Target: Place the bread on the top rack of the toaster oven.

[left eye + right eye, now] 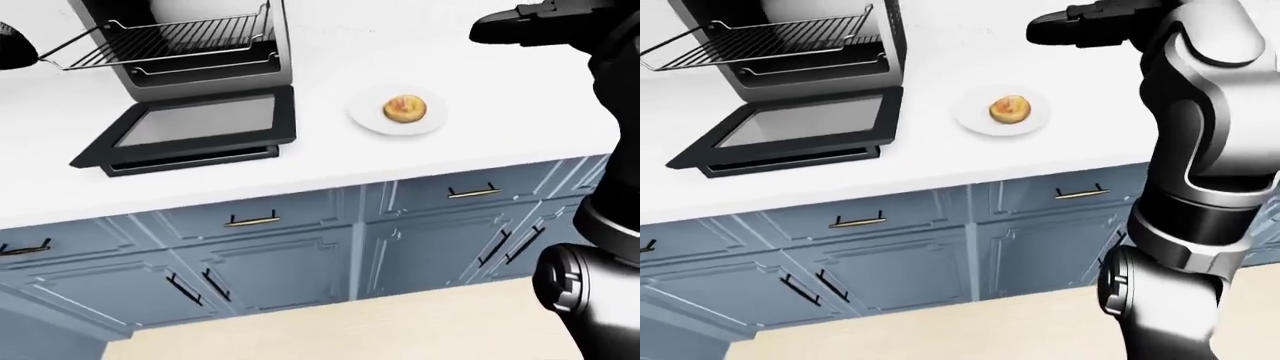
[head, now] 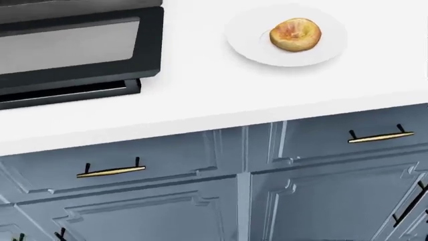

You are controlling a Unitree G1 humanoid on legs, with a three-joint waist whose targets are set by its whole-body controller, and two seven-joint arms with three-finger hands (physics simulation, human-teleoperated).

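Right hand (image 1: 1055,28) hangs high over the white bench (image 1: 940,161), at about 1 o'clock from the bread in the right-eye view and well apart from it. It shows only as a dark shape, so whether its fingers are spread or closed I cannot tell; nothing appears to be in it. A dark tip at the far left edge of the left-eye view may be the left hand (image 1: 12,43), but too little shows to judge its state.

The bread (image 2: 295,34), a round golden roll, lies on a white plate (image 2: 244,42) on the bench, untouched. At 9 o'clock from the plate stands the toaster oven (image 1: 190,45), its glass door (image 1: 195,127) folded flat onto the bench and its top rack (image 1: 165,37) drawn out toward the front.

The step in hand looks like the reach for the bread. To do it well, bring the right hand down over the roll from above, fingers spread wider than the roll, and close round its sides without pressing the plate. Lift it clear of the plate rim before carrying it toward 9 o'clock, pass above the lowered door, and approach the rack from above rather than nudging its wire edge.
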